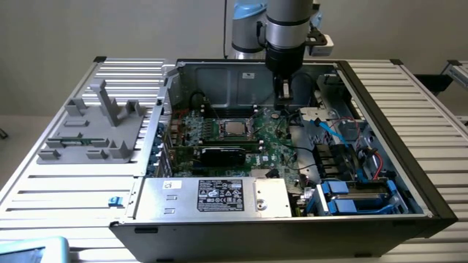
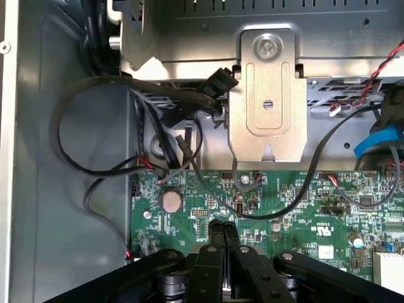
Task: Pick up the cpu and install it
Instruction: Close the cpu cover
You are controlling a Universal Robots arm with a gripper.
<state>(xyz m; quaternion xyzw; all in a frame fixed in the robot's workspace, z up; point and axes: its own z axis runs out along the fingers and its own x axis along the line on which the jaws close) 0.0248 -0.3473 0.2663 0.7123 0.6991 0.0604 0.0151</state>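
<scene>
**Fingers (image 2: 217, 235), two black ones, pressed together and empty**

They hang over one green motherboard (image 2: 284, 202) near the open case's (image 1: 219, 76) back wall. One small silvery square cpu (image 1: 234, 127) sits in its black-framed socket (image 1: 217, 127), apart from them, toward the exterior view's left.

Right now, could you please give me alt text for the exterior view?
A robot arm reaches down into an open PC case, its shut gripper above the motherboard, apart from the cpu lying in the socket. A grey fixture stands on the table at the exterior view's left.
</scene>
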